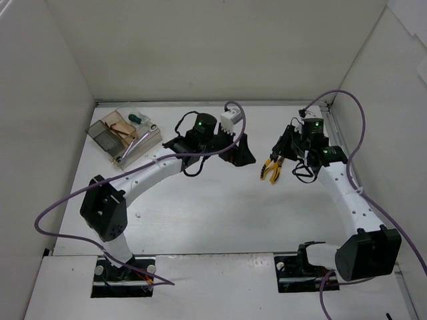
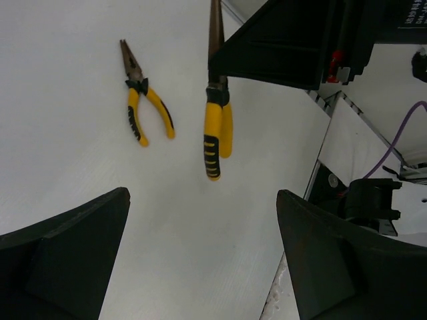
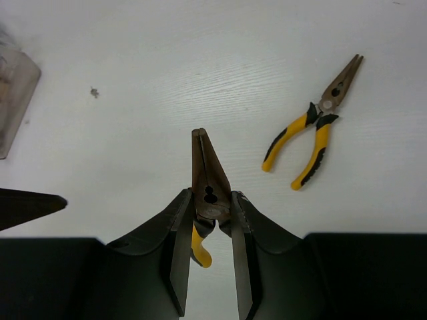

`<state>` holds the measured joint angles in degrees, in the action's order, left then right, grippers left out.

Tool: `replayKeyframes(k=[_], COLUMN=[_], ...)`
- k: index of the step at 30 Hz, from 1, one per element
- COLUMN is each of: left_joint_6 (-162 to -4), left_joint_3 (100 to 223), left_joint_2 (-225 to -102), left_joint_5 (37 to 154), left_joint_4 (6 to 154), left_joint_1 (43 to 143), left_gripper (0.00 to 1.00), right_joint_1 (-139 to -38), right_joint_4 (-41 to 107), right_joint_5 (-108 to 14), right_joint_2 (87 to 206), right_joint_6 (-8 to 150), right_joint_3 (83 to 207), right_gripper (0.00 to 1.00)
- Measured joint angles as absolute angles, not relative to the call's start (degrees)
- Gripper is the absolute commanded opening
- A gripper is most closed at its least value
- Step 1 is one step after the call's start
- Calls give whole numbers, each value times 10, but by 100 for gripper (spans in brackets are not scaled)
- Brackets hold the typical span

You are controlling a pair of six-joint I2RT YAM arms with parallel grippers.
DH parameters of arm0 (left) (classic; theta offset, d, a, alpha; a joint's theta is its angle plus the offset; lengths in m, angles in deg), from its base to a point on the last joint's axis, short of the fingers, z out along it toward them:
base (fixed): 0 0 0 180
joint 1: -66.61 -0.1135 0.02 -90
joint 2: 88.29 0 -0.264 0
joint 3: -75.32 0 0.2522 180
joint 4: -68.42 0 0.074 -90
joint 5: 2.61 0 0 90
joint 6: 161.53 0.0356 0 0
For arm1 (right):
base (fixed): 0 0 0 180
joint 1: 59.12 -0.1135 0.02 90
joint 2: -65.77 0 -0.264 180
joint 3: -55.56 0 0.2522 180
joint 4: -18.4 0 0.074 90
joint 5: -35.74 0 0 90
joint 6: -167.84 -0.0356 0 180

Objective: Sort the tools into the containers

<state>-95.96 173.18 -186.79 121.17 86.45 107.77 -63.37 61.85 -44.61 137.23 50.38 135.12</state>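
The white table (image 1: 220, 213) carries the cluster of clear and brown-tinted shallow plastic boxes (image 1: 99, 135) at its far left corner, well apart from both grippers. The left gripper (image 2: 200, 267) hangs with jaws wide and empty, facing the right gripper (image 3: 211, 200). That one's jaws stand narrow, clamped on the pivot of a pair of yellow-handled long-nose pliers (image 3: 208, 163), apparently raised off the table. A second matching pair of pliers (image 3: 313, 130) lies nearby. Step in hand, I judge: carrying the held pair, which next must cross to the boxes, perhaps by hand-over
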Motion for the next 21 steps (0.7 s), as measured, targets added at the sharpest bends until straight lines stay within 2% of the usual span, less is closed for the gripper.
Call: replayKeyframes(k=[9, 21], left_joint_6=[-973, -980], left_joint_3=[1741, 1770], left_joint_2=[-1881, -1937], left_joint_5=[1222, 1206], left_joint_4=[809, 797], left_joint_1=[1111, 1152], left_gripper=[83, 68], right_joint_1=[-634, -634], right_joint_4=[618, 619], right_joint_5=[-383, -342], right_joint_2=[1344, 1319], right_joint_6=[465, 434], right_joint_3=[1361, 1361], right_gripper=[0, 0])
